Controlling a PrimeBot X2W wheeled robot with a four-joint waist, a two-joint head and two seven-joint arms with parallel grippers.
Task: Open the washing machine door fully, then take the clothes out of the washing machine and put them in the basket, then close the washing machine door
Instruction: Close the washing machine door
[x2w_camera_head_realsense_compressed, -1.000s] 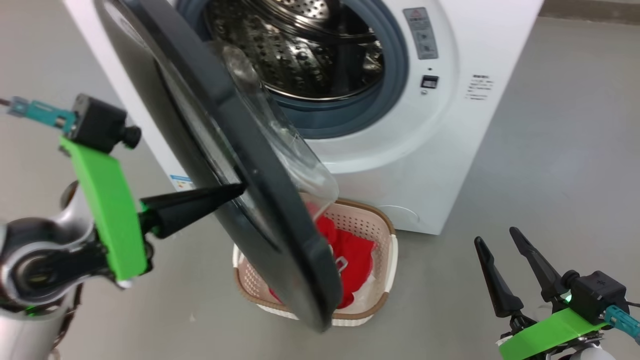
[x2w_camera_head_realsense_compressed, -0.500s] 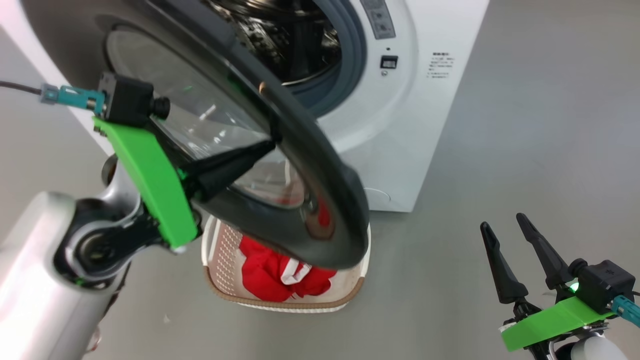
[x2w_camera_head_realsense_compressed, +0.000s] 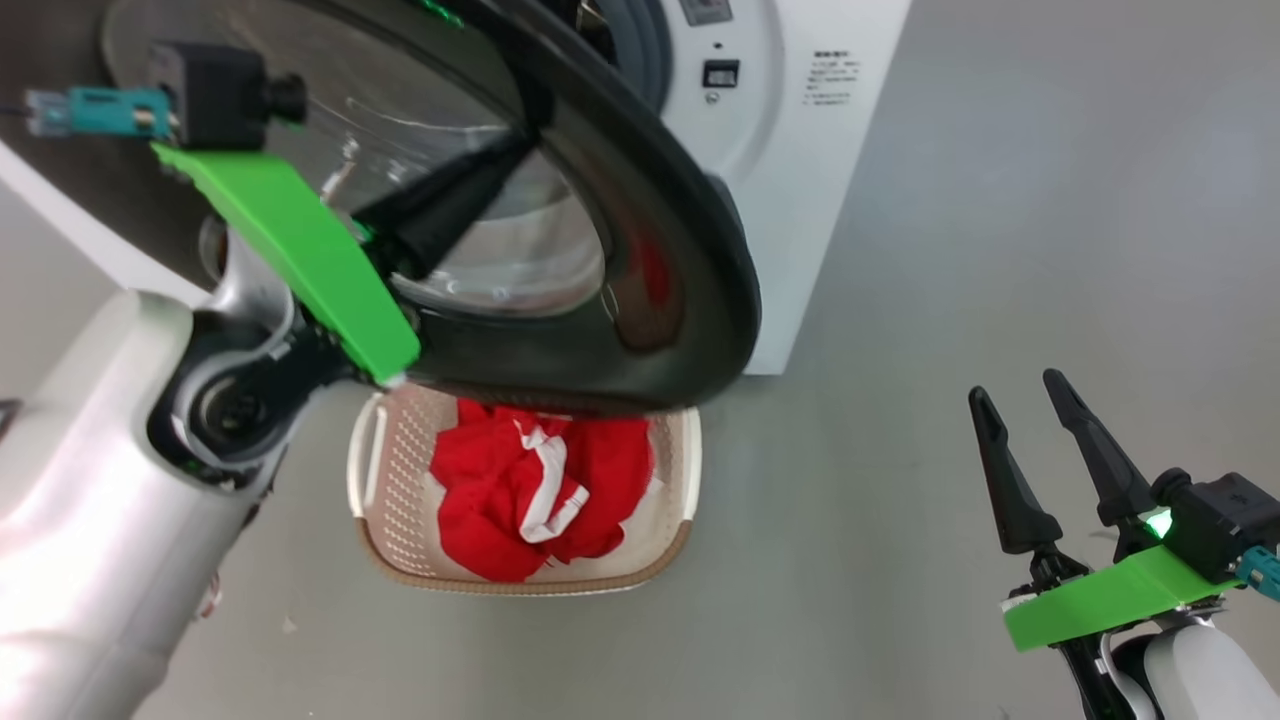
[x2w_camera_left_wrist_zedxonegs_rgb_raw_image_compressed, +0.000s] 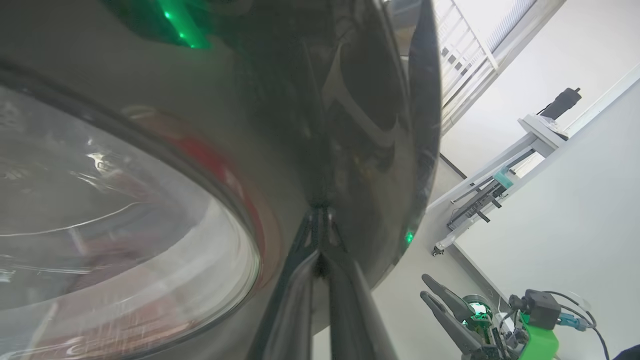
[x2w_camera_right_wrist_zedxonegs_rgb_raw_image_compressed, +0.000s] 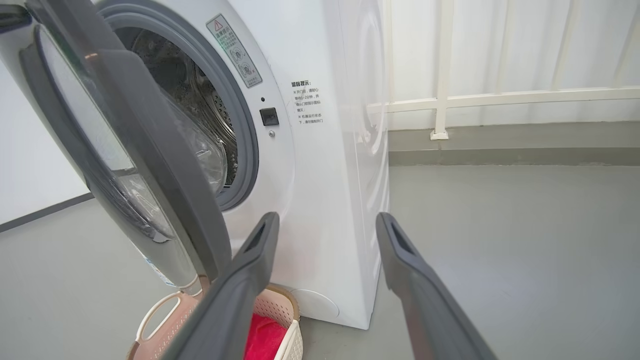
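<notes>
Closed left jaws are pressing the rim of the washing machine door (x2w_camera_head_realsense_compressed: 690, 250); right jaws are hanging open, empty.

Our left arm (x2w_camera_head_realsense_compressed: 90, 480) rises from the lower left of the head view, bent at the wrist. Our left gripper (x2w_camera_head_realsense_compressed: 515, 155) points up and to the right, both fingers pressed together. At the lower right, our right gripper (x2w_camera_head_realsense_compressed: 1012, 390) points upward, fingers spread wide, holding nothing.
</notes>
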